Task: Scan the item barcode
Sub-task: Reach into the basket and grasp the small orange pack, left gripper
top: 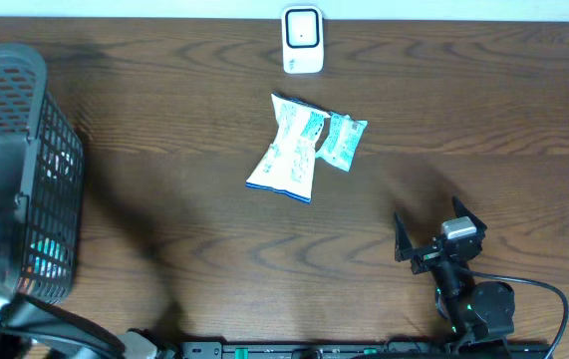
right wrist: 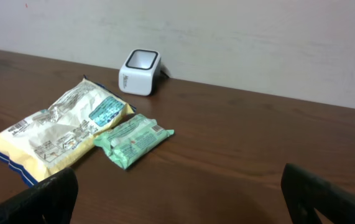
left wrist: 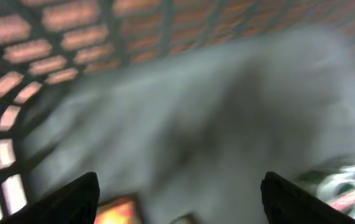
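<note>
Both a snack bag and a green pack lay on the bench near the scanner, with nothing at its window. The left pincer gaped empty inside the basket, likely after an item to scan. The right pincer hung open, well apart.

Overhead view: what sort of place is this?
Probably a mock shop checkout: a white barcode scanner at the far edge of the wooden table, a grey shopping basket, a white snack bag and a green packet.
</note>
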Action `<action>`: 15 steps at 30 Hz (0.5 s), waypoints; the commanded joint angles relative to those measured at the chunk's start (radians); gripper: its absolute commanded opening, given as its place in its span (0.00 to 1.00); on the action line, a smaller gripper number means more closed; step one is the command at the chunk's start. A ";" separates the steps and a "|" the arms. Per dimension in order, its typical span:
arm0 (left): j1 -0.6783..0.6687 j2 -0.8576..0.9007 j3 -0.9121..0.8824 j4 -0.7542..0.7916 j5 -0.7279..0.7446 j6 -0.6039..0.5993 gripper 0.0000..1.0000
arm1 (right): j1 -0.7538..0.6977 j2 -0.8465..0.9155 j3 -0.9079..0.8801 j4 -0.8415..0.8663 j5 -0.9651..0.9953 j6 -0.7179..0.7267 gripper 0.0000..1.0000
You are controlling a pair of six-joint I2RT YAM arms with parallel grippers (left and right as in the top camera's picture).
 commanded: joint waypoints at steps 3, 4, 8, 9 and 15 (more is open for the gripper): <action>0.003 0.104 0.005 -0.121 -0.261 -0.029 0.82 | 0.007 -0.005 -0.001 -0.003 0.002 0.009 0.99; 0.003 0.126 0.005 -0.137 -0.264 -0.029 0.83 | 0.007 -0.005 -0.001 -0.003 0.002 0.009 0.99; 0.003 0.201 0.005 -0.198 -0.239 -0.143 0.90 | 0.007 -0.005 -0.001 -0.003 0.002 0.009 1.00; 0.003 0.208 0.005 -0.200 -0.206 -0.152 0.91 | 0.007 -0.005 -0.001 -0.003 0.002 0.009 0.99; -0.004 0.214 0.005 -0.195 -0.099 -0.153 0.91 | 0.007 -0.005 -0.001 -0.003 0.002 0.009 0.99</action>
